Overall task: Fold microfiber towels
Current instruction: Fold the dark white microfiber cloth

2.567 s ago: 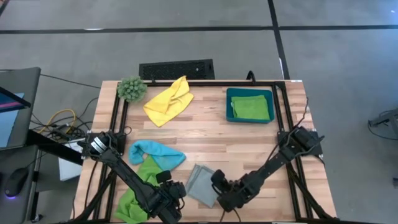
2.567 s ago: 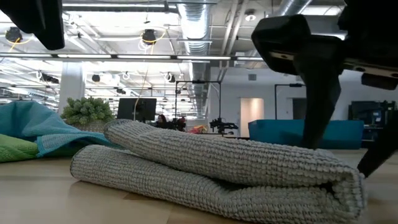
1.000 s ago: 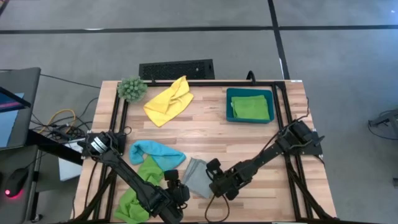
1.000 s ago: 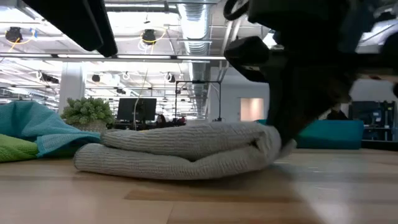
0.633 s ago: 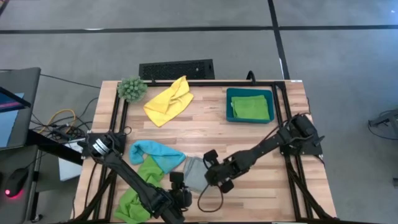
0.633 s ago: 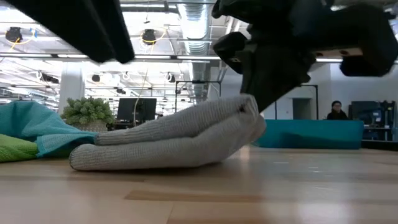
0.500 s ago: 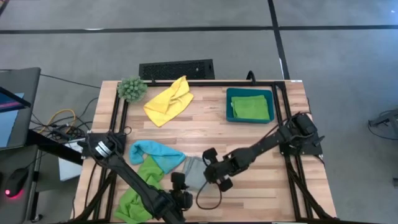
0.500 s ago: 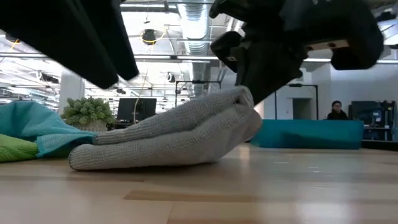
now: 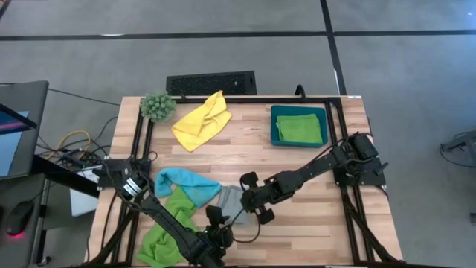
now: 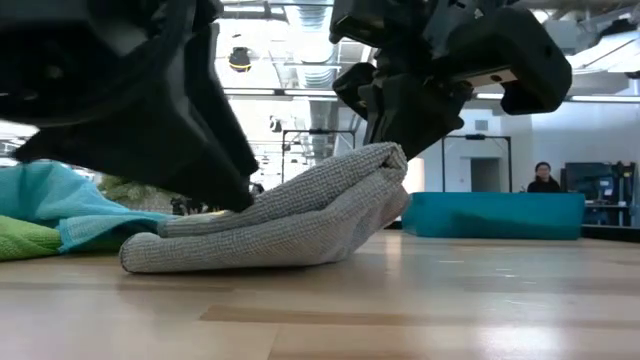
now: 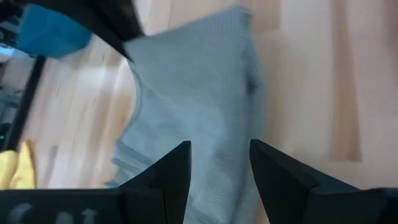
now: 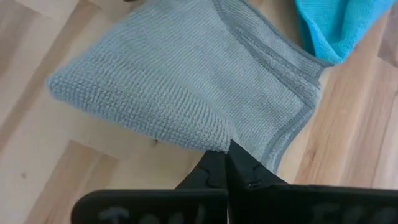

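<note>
A folded grey towel [image 9: 232, 202] lies near the table's front, left of centre. Its left end [image 10: 150, 250] rests on the wood and its right end is raised. My right gripper [image 12: 228, 163] is shut on that raised end [image 10: 395, 160]. My left gripper [image 11: 219, 165] stands open just above the towel's near side [image 11: 205, 106], one finger on either side of a strip of it. In the low view its dark finger [image 10: 235, 190] reaches down to the towel's top. Light blue [image 9: 186, 184], lime green [image 9: 167, 223] and yellow [image 9: 201, 120] towels lie rumpled on the table. My left gripper: I cannot tell whether its fingers touch the grey towel. My right gripper pinches the folded towel's right-hand edge [image 12: 219, 140] between its two fingers, where the thick fold ends. It comes slanting down from the table's right. That end hangs lifted, and the towel slopes down to its left end on the table.
A teal bin [image 9: 275, 126] holding a folded green towel [image 9: 301, 128] stands at the far right. A fuzzy green plant ball [image 9: 158, 106] sits at the far left corner, with a black keyboard [image 9: 210, 83] beyond the far edge. Bare wood lies right of the grey towel.
My right gripper, now shut on the grey towel, has gone up and toward the table's left and far edges. The towel's right end has come off the table while its left end stayed down. My left gripper has sunk toward the towel, rolling somewhat, still open.
</note>
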Motion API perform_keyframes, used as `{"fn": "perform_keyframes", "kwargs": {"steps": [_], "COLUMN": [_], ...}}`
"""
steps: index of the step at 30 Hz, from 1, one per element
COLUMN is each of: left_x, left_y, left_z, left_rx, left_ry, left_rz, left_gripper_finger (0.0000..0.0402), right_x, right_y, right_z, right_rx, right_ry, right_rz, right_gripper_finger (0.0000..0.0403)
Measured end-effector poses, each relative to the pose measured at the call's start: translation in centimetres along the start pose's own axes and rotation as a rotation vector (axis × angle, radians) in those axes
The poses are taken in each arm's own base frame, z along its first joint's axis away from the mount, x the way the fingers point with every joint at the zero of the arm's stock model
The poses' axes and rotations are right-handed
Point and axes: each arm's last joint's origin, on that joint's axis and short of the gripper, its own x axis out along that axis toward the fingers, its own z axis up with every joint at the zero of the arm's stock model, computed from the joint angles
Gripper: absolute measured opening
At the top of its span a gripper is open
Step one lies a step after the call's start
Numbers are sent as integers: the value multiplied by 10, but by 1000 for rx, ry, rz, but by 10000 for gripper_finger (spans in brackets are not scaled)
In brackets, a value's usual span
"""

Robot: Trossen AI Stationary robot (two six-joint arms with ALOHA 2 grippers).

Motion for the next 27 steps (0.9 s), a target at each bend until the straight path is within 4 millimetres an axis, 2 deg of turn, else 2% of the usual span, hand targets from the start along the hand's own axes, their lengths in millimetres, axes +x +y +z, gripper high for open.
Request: {"fn": "perform_keyframes", "kwargs": {"steps": [12, 19, 27], "left_x": [7, 19, 32], "left_y": [-4, -12, -12], "left_z": [7, -1, -6], "left_rx": [-9, 49, 117], "left_ry": [-15, -8, 8], "left_rz": [-69, -28, 43], "left_gripper_finger": [158, 158, 157], "right_x": [1, 1, 1], "right_y": [-7, -7, -7], "right_z": [-1, -2, -1], "right_rx": [16, 18, 21], "right_ry": [4, 4, 3], "right_rz": [-7, -6, 1], "right_gripper_finger": [3, 3, 3]}}
